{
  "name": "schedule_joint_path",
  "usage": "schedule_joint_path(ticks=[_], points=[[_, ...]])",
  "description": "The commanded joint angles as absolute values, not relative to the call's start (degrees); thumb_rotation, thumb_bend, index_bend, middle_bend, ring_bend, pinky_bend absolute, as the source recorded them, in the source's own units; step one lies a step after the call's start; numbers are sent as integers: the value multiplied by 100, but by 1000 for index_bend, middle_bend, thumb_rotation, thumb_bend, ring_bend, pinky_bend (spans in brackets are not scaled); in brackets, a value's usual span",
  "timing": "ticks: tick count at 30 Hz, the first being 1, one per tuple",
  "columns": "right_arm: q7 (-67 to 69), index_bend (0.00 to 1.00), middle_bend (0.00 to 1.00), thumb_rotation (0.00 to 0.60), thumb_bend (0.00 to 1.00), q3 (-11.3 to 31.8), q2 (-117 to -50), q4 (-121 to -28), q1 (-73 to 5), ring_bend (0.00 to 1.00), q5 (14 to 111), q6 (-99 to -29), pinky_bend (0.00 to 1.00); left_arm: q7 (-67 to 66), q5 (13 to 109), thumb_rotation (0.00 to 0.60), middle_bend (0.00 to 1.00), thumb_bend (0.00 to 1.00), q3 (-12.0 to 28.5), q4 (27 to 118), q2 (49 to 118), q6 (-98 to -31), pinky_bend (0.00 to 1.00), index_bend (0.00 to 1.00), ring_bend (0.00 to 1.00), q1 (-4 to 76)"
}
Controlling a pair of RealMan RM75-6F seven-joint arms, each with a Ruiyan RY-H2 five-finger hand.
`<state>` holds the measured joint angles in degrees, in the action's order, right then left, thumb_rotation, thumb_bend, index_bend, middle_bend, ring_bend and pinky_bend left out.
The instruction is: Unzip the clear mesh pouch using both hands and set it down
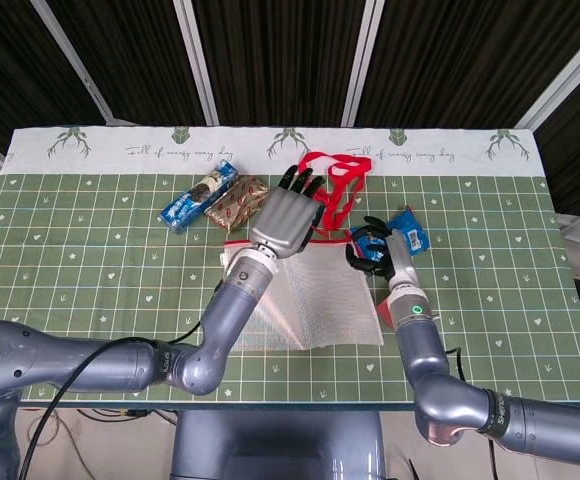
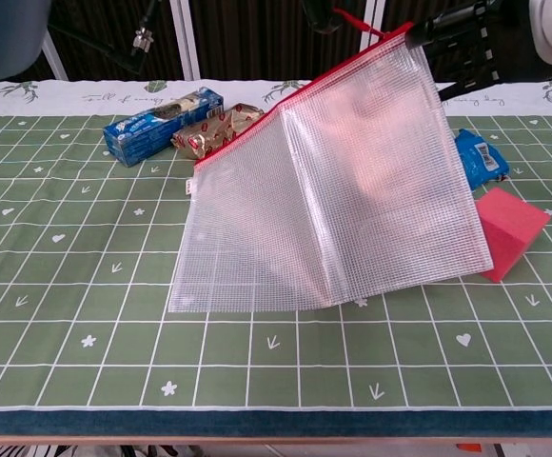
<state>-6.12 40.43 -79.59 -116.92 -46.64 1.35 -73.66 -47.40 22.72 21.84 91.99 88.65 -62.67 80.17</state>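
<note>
Above table (image 1: 90, 260), right robot hand (image 1: 373, 247) pinching tilted pouch (image 2: 333, 200) corner

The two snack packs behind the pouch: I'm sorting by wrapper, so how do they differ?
The blue snack pack is longer and blue with white print; the brown snack pack is shorter, crinkled, brown with red. The blue one lies further left, the brown one nearer the mesh pouch. Both lie flat, slanted alike, side by side.
</note>
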Motion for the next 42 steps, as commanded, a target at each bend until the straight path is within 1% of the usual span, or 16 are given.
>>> schedule_joint_path(ticks=[1,20,27,36,42], points=[[-598,632,141,600,551,4079,-7932,-11705,-4660,0,113,-7359,203,-4731,2264,600,127,470,2139,9211,8837,-6257,0,592,0,7981],[-401,651,157,600,567,4432,-7698,-11650,-4591,0,-131,-7432,214,-4637,2351,600,127,471,1935,9374,8617,-6266,0,592,0,7750],[-401,652,159,600,567,4475,-7544,-11562,-4501,0,-156,-7425,214,-4566,2413,600,127,471,1875,9611,8339,-6336,0,592,0,7566],[-421,652,159,600,569,4455,-7365,-11435,-4370,0,-182,-7311,214,-4418,2587,600,128,471,1719,10086,7813,-6437,0,592,0,7208],[-423,652,159,600,570,4441,-7290,-11369,-4328,0,-170,-7254,214,-4294,2660,600,128,470,1658,10249,7471,-6462,0,592,0,6991]])
